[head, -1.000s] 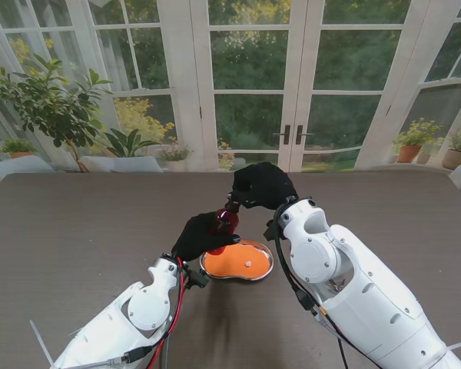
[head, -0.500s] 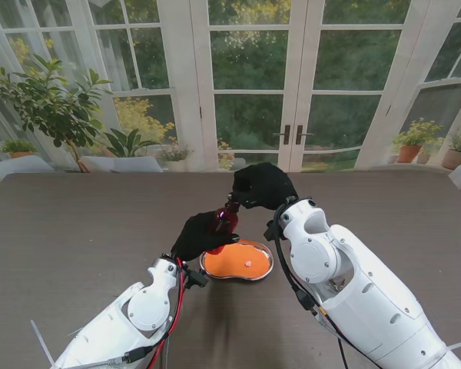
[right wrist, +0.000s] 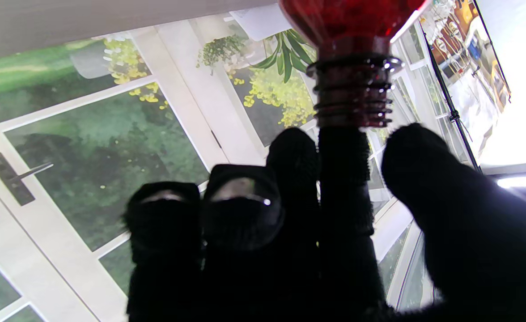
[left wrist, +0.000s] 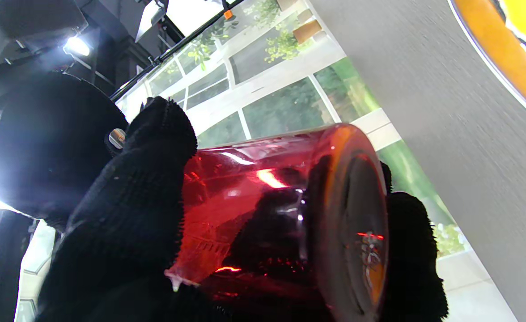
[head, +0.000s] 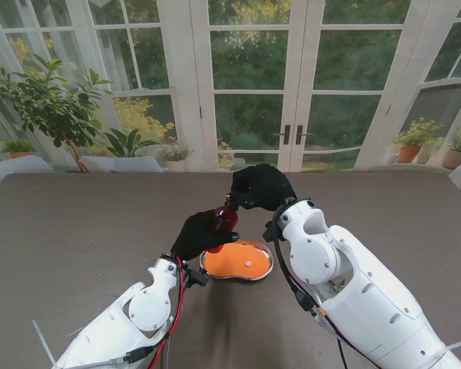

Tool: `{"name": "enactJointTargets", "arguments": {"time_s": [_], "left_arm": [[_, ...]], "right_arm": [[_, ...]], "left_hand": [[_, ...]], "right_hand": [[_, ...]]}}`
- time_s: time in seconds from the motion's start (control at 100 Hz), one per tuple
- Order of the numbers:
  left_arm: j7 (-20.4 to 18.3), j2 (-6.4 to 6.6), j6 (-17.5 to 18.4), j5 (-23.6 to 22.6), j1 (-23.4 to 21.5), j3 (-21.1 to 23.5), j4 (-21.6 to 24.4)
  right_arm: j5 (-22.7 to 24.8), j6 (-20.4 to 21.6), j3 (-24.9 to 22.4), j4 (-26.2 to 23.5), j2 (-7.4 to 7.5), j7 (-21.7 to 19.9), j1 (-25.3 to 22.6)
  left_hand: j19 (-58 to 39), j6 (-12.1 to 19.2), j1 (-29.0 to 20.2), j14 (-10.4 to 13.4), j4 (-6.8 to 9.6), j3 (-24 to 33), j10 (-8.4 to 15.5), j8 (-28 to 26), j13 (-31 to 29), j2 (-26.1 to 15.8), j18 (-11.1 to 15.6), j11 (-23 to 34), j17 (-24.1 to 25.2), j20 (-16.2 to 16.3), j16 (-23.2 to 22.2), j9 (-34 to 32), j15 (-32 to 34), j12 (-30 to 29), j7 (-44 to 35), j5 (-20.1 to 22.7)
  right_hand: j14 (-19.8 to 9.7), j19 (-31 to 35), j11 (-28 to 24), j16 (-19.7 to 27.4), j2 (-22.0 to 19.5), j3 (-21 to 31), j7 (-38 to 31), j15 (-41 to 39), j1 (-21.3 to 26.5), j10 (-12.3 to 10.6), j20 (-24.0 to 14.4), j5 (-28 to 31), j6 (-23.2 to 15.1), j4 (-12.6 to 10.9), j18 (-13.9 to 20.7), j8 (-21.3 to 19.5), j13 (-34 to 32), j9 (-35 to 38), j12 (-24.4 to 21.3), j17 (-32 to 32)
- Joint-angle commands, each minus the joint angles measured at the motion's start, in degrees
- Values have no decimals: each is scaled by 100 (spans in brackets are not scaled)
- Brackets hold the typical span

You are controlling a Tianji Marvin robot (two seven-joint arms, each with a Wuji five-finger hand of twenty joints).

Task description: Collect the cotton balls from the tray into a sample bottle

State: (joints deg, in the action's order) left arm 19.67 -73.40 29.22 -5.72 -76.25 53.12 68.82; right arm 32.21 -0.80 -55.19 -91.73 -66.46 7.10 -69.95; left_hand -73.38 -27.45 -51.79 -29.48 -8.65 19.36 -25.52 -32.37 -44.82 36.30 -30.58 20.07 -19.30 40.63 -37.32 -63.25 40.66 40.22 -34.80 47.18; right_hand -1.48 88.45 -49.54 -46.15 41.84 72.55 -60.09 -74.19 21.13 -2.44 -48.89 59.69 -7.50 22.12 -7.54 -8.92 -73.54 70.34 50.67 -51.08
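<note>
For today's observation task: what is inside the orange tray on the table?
The tray holds one small white cotton ball on its orange floor. The left hand, holding the red bottle, covers the tray's far left edge, so anything there is hidden.

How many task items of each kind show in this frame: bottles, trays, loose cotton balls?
Red sample bottle: 1
Orange tray: 1
Cotton ball in the tray: 1
Total: 3

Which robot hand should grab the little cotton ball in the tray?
Probably the right hand: the left hand grips the red bottle, while the right is at its open neck, high above the cotton ball.
</note>
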Motion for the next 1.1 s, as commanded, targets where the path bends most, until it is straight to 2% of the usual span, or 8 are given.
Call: {"name": "enactJointTargets", "arguments": {"time_s": [0.0,0.54,0.94,1.09], "left_arm": [[-79,-58,14,11,10,-1,26],[-35,-88,-47,10,63,-59,-25],[26,-107,-63,-62,111,-101,-85],[57,-104,-73,-154,133,-119,-110]], "right_arm": [[-30,34,-1,-23,-15,-117,-36],[-63,82,-54,-99,-13,-112,-79],[-187,90,-67,-100,-38,-71,-101],[-203,105,-65,-95,-46,-46,-101]], "left_hand": [[101,1341,-742,-45,45,1156,648,-62,-94,-1507,372,-12,289,-37,49,-447,34,-31,-592,1003],[86,1319,-766,-37,75,1205,634,154,-157,-1349,339,-56,257,-33,70,-578,43,-129,-430,1067],[77,1359,-1066,79,152,1390,695,551,-236,-1058,362,-97,186,-37,123,-670,14,-298,-331,969],[72,1442,-1137,183,130,1745,812,659,-327,-847,377,-64,112,-54,159,-722,14,82,-367,965]], "right_hand": [[-14,348,-30,-64,-146,-73,263,-85,-159,89,-121,108,261,-258,-112,-168,-193,-11,-66,-24],[35,342,-38,-66,-552,-202,595,-87,-488,110,-133,292,308,-419,-116,-381,-192,-16,-81,-5],[64,347,-44,-79,-893,-200,801,-120,-644,138,-141,407,366,-624,-130,-591,-187,13,-83,3],[79,350,-46,-83,-886,-199,822,-131,-641,138,-140,420,368,-632,-124,-635,-190,24,-83,-8]]}}
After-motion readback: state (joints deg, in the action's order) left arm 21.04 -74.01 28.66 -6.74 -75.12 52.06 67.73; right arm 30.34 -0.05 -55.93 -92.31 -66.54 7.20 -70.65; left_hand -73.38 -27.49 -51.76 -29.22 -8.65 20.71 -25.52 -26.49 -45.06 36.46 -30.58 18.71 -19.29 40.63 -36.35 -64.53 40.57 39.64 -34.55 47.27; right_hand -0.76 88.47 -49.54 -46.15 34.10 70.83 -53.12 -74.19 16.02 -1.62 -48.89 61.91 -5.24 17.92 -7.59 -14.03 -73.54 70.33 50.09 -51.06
